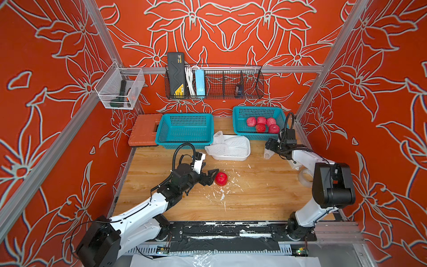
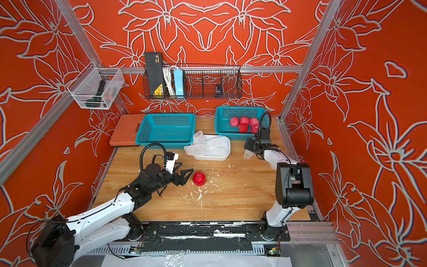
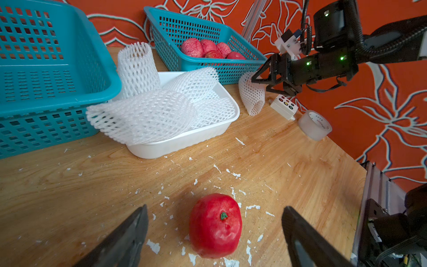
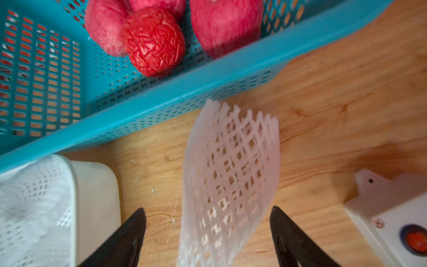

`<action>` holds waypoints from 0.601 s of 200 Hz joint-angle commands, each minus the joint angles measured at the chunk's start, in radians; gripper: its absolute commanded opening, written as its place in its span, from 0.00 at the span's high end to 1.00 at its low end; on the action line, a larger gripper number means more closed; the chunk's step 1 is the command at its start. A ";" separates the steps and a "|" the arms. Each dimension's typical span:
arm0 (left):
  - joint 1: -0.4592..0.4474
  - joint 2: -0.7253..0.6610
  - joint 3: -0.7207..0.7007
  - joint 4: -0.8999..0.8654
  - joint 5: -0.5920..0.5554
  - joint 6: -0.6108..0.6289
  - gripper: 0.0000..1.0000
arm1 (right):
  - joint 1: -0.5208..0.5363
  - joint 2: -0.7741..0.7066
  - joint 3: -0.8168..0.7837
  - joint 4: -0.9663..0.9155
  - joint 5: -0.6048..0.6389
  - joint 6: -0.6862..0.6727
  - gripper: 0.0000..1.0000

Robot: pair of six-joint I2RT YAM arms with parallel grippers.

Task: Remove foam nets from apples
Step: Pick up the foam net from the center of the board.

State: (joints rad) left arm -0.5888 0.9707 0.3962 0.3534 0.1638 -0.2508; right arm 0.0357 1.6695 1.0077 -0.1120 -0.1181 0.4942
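Left fingers (image 3: 129, 238), wide open beside the bare apple (image 3: 216, 226), should straddle its middle before closing; right fingers (image 4: 291, 238) gape, foam net (image 4: 231, 185) loose between them

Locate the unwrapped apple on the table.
In a top view the unwrapped apple lies on the wooden table among foam crumbs, just ahead of the open left hand, with the white tray behind it.

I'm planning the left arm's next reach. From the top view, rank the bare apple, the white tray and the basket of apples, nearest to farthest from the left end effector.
1. Bare apple: directly in front of the open left end effector.
2. White tray: farther back, mid-scene.
3. Basket of apples: at the back, on the right.
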 commanded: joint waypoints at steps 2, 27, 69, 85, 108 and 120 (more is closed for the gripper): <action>0.003 0.005 0.006 0.022 0.012 0.007 0.12 | 0.001 0.045 0.038 -0.007 -0.008 0.030 0.21; 0.003 0.010 0.006 0.027 0.014 0.006 0.12 | 0.002 0.061 0.035 -0.003 0.012 0.029 0.29; 0.003 0.009 0.007 0.024 0.015 0.005 0.12 | 0.009 -0.008 -0.013 0.044 -0.015 0.019 0.74; 0.003 0.004 0.006 0.019 0.009 0.007 0.11 | 0.012 -0.049 -0.031 0.048 -0.013 0.019 0.84; 0.003 -0.008 0.005 0.013 0.007 0.008 0.11 | 0.016 -0.117 -0.052 0.030 -0.042 0.027 0.87; 0.003 -0.015 0.003 0.012 0.005 0.008 0.11 | 0.029 -0.169 -0.063 0.028 -0.077 0.024 0.88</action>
State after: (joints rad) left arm -0.5888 0.9771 0.3962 0.3527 0.1669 -0.2504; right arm 0.0456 1.5955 0.9688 -0.0895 -0.1421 0.5114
